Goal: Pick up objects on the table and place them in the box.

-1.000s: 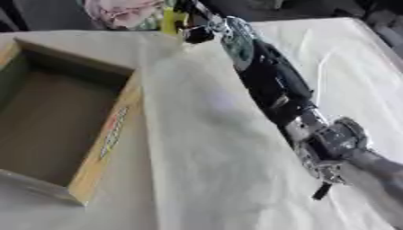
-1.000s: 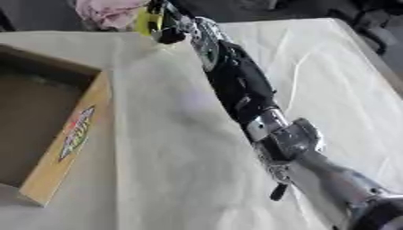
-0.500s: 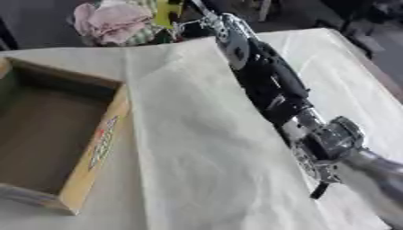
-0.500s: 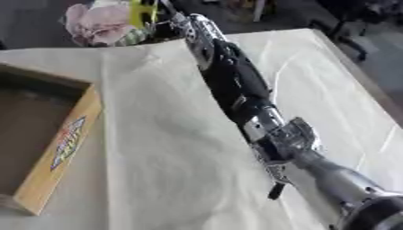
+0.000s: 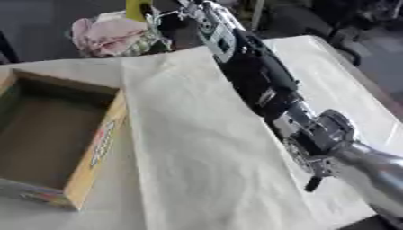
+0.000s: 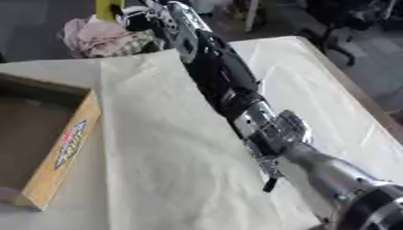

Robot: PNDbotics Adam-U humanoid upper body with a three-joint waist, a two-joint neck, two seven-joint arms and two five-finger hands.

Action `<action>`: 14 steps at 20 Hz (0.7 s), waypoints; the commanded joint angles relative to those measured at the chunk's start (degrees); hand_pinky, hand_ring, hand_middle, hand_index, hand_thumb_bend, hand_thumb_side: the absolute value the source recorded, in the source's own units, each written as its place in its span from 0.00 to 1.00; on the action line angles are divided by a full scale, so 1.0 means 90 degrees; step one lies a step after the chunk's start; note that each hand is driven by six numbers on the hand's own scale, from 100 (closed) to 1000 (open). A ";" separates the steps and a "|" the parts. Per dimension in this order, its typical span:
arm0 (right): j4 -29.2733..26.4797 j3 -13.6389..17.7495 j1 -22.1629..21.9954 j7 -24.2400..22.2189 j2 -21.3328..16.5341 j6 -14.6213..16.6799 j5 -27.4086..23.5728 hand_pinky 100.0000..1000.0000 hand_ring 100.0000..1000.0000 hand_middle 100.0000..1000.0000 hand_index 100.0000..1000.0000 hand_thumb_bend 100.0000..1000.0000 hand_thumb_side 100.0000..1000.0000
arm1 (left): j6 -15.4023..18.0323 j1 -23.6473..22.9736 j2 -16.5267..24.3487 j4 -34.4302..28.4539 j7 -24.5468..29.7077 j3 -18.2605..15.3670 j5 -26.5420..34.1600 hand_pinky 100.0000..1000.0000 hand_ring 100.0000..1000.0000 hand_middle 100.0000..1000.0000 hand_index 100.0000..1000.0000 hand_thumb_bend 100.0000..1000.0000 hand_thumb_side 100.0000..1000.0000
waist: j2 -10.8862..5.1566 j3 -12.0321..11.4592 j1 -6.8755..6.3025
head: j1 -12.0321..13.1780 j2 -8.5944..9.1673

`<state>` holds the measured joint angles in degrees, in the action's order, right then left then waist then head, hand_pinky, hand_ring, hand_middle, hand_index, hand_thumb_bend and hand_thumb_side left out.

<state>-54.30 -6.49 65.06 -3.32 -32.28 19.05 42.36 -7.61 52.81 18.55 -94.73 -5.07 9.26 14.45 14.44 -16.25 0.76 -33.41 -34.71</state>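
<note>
We've got the box sitting open at the table's left edge. Up at the far edge our right hand has its fingers curled around a yellow object, lifted off the table beside a pinkish cloth bundle. It looks light and rigid to us, so gripping it around the middle seems fine.

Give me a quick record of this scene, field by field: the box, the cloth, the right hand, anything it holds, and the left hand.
box: open cardboard box at the table's left, nothing visible inside
cloth: pale sheet covering the table, creased, one edge lying beside the box
right arm: stretched across the table toward the far edge
right hand: right hand at the far edge, fingers curled on a yellow object
bundle: pink fabric bundle just beyond the table's far edge
left hand: not visible in either view
</note>
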 commanded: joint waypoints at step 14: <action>0.0050 -0.0896 -0.0064 -0.1146 0.1458 0.0756 0.0708 0.68 0.58 0.35 0.55 0.00 0.00 | -0.0067 -0.0043 -0.0076 0.0200 0.0170 0.0143 -0.0171 0.47 0.67 0.69 0.77 0.43 0.85 | -0.0443 0.0006 -0.0113 | 0.0256 -0.0402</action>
<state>-53.84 -14.24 63.41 -12.94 -19.62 25.38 47.53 -8.31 51.61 17.47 -92.55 -3.81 10.69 13.13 11.75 -16.13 0.05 -31.32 -37.81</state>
